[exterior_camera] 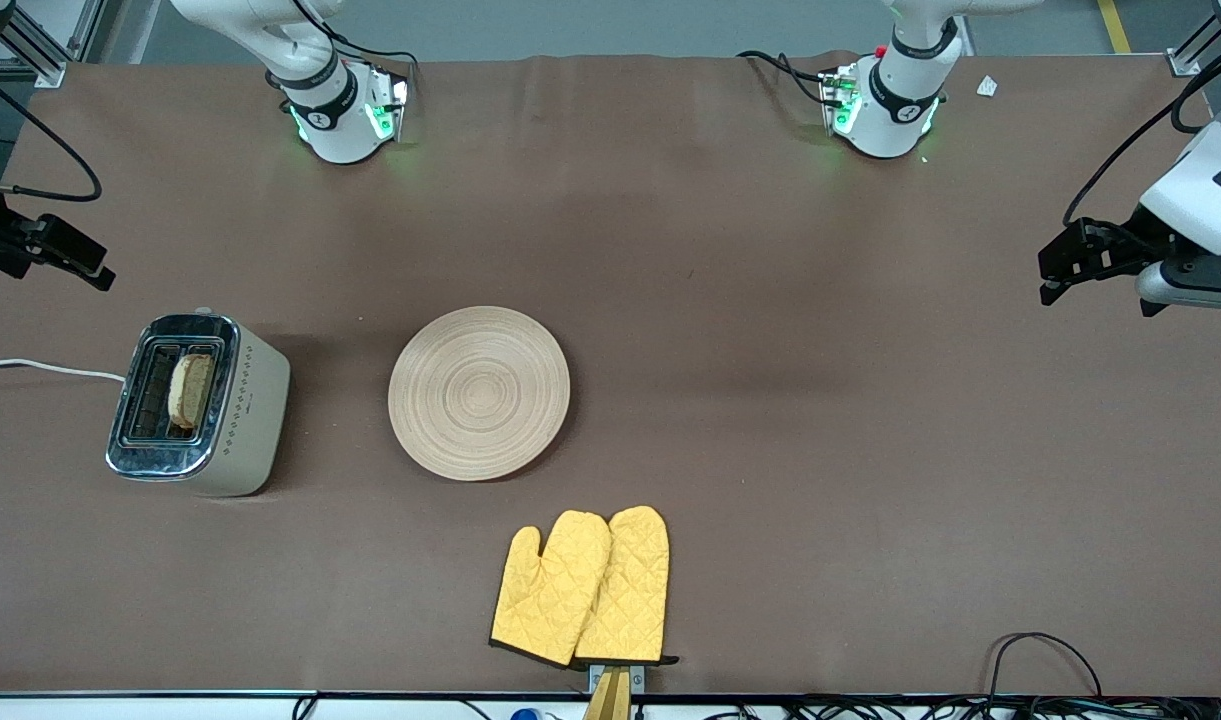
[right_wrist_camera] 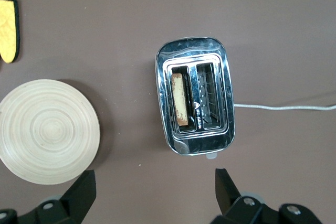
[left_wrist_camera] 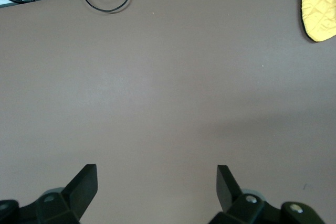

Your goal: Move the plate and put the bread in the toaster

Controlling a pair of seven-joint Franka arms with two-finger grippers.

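The round wooden plate (exterior_camera: 479,392) lies bare in the middle of the table, also seen in the right wrist view (right_wrist_camera: 48,129). The cream toaster (exterior_camera: 250,400) with its chrome top (right_wrist_camera: 194,51) stands at the right arm's end. The bread (exterior_camera: 192,388) stands upright in the slot nearer the plate (right_wrist_camera: 179,98). My right gripper (exterior_camera: 95,268) hangs open and empty over the cloth beside the toaster (right_wrist_camera: 156,182). My left gripper (exterior_camera: 1048,275) is open and empty over bare cloth at the left arm's end (left_wrist_camera: 156,179).
Two yellow oven mitts (exterior_camera: 585,588) lie nearer the front camera than the plate, at the table's edge (left_wrist_camera: 319,3). The toaster's white cord (exterior_camera: 40,367) runs off the right arm's end. Loose cables (exterior_camera: 1040,660) sit along the front edge.
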